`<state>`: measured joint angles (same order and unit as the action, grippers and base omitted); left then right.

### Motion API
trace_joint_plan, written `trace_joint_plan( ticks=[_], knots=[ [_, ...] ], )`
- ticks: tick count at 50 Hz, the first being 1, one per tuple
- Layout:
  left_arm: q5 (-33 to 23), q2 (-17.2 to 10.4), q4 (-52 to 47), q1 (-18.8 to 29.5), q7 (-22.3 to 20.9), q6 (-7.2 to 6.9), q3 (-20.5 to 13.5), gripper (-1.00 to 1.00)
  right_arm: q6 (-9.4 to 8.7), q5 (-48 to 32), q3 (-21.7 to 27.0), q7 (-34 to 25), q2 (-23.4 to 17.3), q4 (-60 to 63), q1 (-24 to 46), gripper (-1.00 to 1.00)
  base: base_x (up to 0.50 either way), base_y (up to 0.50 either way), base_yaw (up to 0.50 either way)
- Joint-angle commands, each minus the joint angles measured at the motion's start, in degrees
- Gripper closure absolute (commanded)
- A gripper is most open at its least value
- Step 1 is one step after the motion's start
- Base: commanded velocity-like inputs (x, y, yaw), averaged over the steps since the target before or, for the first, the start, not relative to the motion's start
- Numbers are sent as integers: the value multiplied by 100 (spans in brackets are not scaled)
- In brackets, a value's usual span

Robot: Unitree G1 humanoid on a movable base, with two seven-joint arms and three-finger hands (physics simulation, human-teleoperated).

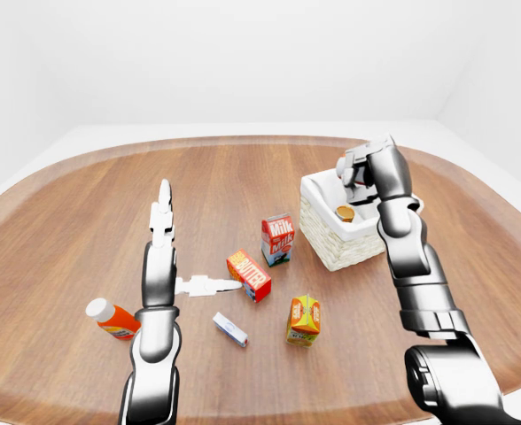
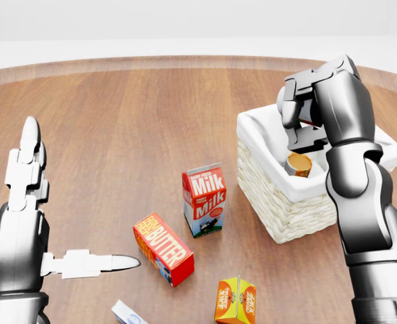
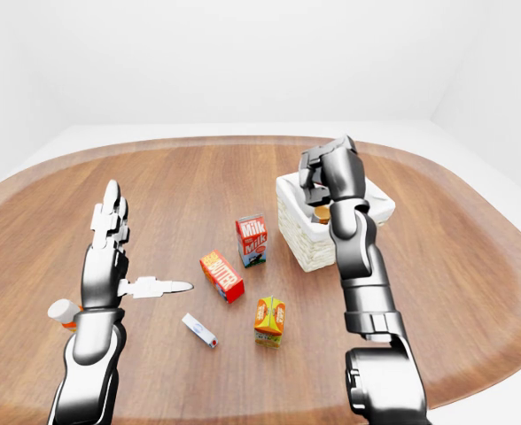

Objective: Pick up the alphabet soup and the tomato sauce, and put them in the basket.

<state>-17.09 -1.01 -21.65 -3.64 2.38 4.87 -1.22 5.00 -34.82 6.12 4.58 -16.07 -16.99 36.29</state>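
At far left in the left-eye view, a white-capped orange bottle [image 1: 112, 320] lies on its side on the round wooden table [image 2: 131, 115], just left of the left arm. The left hand [image 2: 33, 202] stands upright with its fingers spread flat and its thumb pointing right; it holds nothing.

To its right lie a small white and blue packet [image 1: 230, 328], a red and orange butter box [image 2: 163, 248] on its side, and an upright red and white milk carton [image 2: 204, 200]. Nearer the robot stands an orange and yellow juice carton [image 1: 304, 320].

Further right, on the far side of the table, sits the white-lined wicker basket [image 2: 279, 209]. Inside it rests one can with an orange-brown top [image 2: 298, 164], upright against the liner. Its label is too small to read, so it cannot be told whether it is the alphabet soup or the tomato sauce.

The right hand [image 2: 305, 115] hovers above the basket with its fingers curled inward, closed on a red and white can partly hidden behind them.

Judged status: at least one can is delivered. A second can is not visible in the basket, nor anywhere on the table. The remaining can is held in the right hand.
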Motion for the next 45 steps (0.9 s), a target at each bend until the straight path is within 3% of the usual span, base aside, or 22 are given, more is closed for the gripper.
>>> trace_joint_plan(
  ticks=[1, 25, 45],
  knots=[
    [-6, -4, 12, 9, 21, 1, -12, -100, 0, -198, -105, 718, -162, -1672, 808, 100, 0, 0, 0],
    [22, -10, 65, 25, 15, 13, -32, -100, 0, -659, -397, 1796, -320, -4503, 2236, 100, 0, 0, 0],
    [15, -6, 91, 3, 28, 13, -20, -100, 0, -1011, -523, 2153, -296, -5342, 2764, 100, 0, 0, 0]
  ],
)
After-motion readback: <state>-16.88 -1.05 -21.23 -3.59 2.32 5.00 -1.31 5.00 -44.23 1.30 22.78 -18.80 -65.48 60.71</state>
